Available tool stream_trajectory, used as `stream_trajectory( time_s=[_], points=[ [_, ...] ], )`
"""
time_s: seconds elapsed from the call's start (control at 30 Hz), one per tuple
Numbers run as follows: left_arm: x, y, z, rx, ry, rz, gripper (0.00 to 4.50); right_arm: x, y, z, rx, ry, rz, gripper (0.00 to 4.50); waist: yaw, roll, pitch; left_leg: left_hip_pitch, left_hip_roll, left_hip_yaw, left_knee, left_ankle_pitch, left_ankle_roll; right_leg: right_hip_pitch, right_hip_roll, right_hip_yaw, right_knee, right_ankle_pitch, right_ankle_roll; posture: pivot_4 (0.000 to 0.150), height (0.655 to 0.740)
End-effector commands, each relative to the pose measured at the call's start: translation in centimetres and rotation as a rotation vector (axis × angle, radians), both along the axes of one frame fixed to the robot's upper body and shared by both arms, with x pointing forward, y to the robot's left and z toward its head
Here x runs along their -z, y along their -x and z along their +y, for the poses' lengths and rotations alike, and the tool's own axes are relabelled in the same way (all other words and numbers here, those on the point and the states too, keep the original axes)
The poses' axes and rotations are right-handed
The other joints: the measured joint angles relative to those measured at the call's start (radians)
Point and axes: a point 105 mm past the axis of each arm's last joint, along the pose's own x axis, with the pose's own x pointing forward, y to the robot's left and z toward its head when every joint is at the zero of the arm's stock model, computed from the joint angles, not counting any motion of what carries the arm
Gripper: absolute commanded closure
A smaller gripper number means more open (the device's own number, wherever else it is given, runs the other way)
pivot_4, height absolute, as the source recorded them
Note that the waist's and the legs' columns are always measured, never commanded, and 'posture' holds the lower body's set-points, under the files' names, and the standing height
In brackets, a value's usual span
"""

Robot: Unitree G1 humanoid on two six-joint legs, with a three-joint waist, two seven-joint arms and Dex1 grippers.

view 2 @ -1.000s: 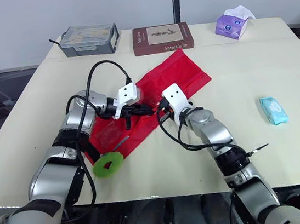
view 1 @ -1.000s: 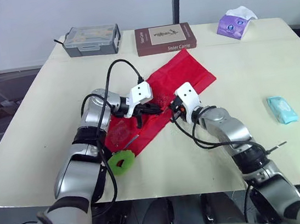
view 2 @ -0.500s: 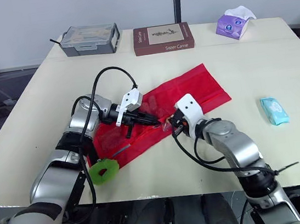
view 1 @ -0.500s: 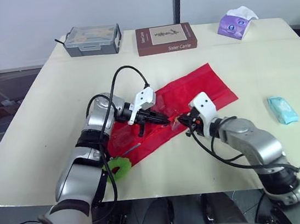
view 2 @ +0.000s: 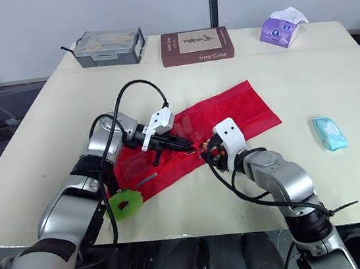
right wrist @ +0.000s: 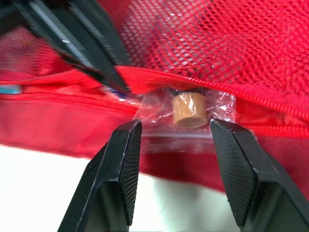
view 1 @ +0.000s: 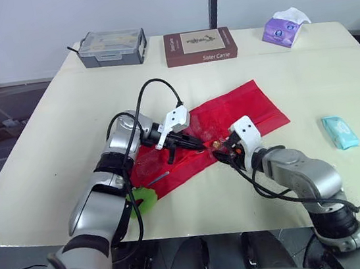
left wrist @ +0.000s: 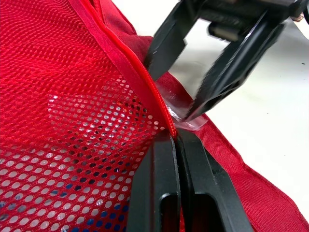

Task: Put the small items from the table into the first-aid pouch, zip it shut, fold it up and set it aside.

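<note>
The clear packet lies straight ahead between the right gripper's spread fingers, just beside the left gripper, which is clamped on the zipper edge of the red mesh pouch.

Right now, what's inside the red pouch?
A clear bag holding a small tan cylinder lies in the zipper opening of the red pouch. Through the mesh only vague pale and blue shapes show; what they are is covered.

Even, bright overhead light as I see it across the pale surface; shadows soft and short. Slight glare on the clear wrapper.
</note>
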Motion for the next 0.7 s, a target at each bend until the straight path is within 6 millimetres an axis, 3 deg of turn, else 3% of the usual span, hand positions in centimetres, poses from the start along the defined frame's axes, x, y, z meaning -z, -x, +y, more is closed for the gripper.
stream_trajectory(
  time_s=[0.03,0.1,0.13,0.23,0.3,0.7],
  points=[
    [-1.1,0.4,-0.1,0.067,0.011,-0.020,4.50,-0.8,-1.0,0.4,0.020,0.007,-0.055,2.12,-0.001,0.000,0.000,0.000,0.000,0.000,0.000,0.000,0.000,0.000,0.000,0.000,0.000,0.000,0.000,0.150,0.7400],
    [-1.1,0.4,-0.1,0.069,0.009,-0.026,4.50,-0.8,-1.2,0.6,0.022,0.009,-0.060,2.12,-0.001,0.000,0.000,0.000,0.000,0.000,0.000,0.000,0.000,0.000,0.000,0.000,0.000,0.000,0.000,0.150,0.7400],
    [-1.1,0.4,-0.1,0.069,0.008,-0.028,4.50,-0.9,-1.3,0.6,0.022,0.009,-0.064,2.34,-0.001,0.000,0.000,0.000,0.000,0.000,0.000,0.000,0.000,0.000,0.000,0.000,0.000,0.000,0.000,0.150,0.7400],
    [-1.1,0.3,-0.1,0.068,0.008,-0.033,4.50,-1.1,-1.3,0.7,0.026,0.005,-0.073,3.25,-0.002,0.000,0.000,0.000,0.000,0.000,0.000,0.000,0.000,0.000,0.000,0.000,0.000,0.000,0.000,0.150,0.7400],
    [-1.1,0.3,-0.1,0.066,0.010,-0.036,4.50,-1.1,-1.2,0.7,0.026,0.004,-0.076,4.15,-0.002,0.000,0.000,0.000,0.000,0.000,0.000,0.000,0.000,0.000,0.000,0.000,0.000,0.000,0.000,0.150,0.7400],
    [-1.1,0.1,-0.4,0.057,0.019,-0.045,4.50,-1.3,0.4,-2.0,0.247,-0.051,0.003,4.15,0.002,0.000,0.000,0.000,0.000,0.000,0.000,0.000,0.000,0.000,0.000,0.000,0.000,0.000,0.000,0.150,0.7400]
  ],
)
